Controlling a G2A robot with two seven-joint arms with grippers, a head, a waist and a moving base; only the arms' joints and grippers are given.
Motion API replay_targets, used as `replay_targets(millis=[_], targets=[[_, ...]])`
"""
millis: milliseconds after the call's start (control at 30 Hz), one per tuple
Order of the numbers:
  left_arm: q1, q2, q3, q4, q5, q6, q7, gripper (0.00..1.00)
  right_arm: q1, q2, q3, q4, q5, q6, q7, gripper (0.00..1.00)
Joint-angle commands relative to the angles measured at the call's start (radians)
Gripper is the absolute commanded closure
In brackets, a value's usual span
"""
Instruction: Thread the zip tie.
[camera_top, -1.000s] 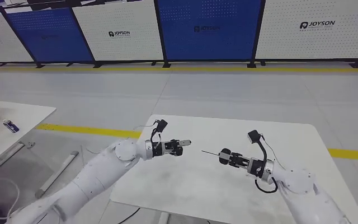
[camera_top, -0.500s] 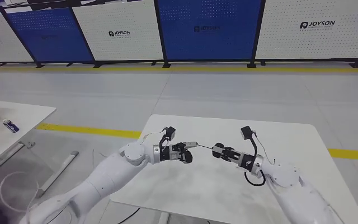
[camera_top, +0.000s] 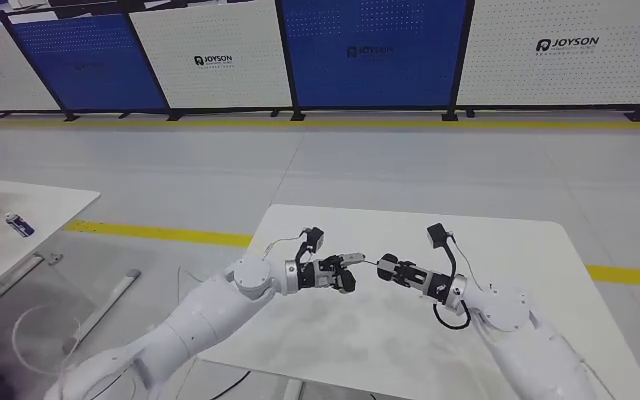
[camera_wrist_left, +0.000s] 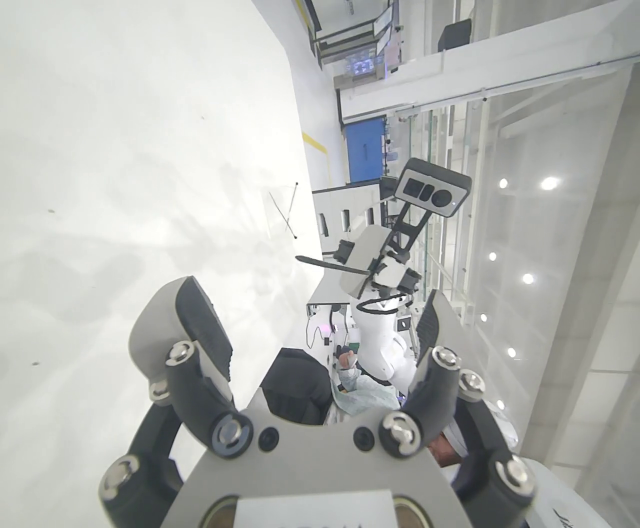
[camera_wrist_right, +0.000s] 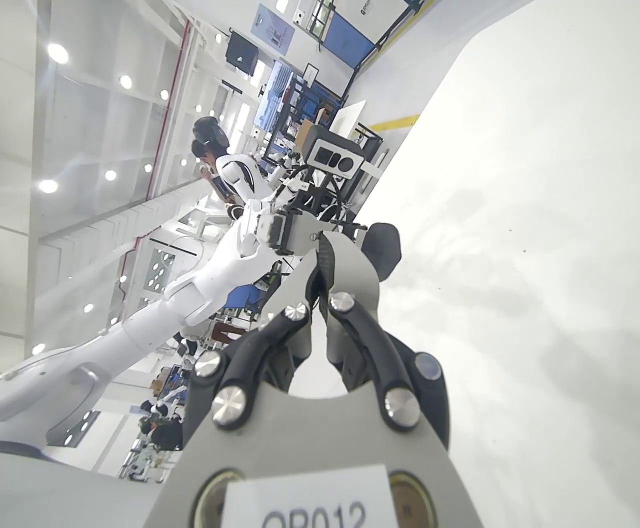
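Note:
A thin black zip tie (camera_wrist_left: 330, 265) sticks out of my right gripper (camera_top: 384, 268), whose fingers (camera_wrist_right: 350, 270) are shut on its end. In the top view the zip tie (camera_top: 369, 263) bridges the small gap between the two grippers above the white table (camera_top: 500, 250). My left gripper (camera_top: 347, 270) faces the right one, close to the tie's free tip. In the left wrist view my left gripper (camera_wrist_left: 320, 320) stands open, with nothing between its black pads (camera_wrist_left: 202, 320). The tie's free tip points toward it and stays short of the pads.
Two more thin zip ties (camera_wrist_left: 285, 210) lie crossed on the table beyond the right gripper. The table's edge (camera_top: 265, 215) runs just behind the left arm. A second white table (camera_top: 40, 210) stands off to the left across the floor.
Both arms have moved toward each other over the table's middle. The wide gap between the grippers has closed, and the tie's tip now sits right at the left gripper.

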Motion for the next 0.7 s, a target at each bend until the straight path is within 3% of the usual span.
replay_targets(millis=[0, 200, 367, 667], targets=[[0.009, -0.006, -0.009, -0.007, 0.000, -0.021, 0.087, 0.00, 0.000, 0.000, 0.000, 0.000, 0.000, 0.000, 0.000, 1.00], [0.009, -0.006, -0.009, -0.007, 0.000, -0.021, 0.087, 0.00, -0.002, 0.000, 0.000, -0.001, 0.000, 0.002, -0.004, 1.00], [0.031, -0.012, -0.020, -0.029, 0.004, -0.009, 0.124, 0.00, -0.008, -0.007, -0.013, 0.004, 0.015, 0.041, -0.014, 1.00], [0.037, -0.015, -0.020, -0.036, 0.014, 0.003, 0.126, 0.00, 0.003, -0.015, -0.025, 0.021, 0.032, 0.031, -0.005, 1.00]])
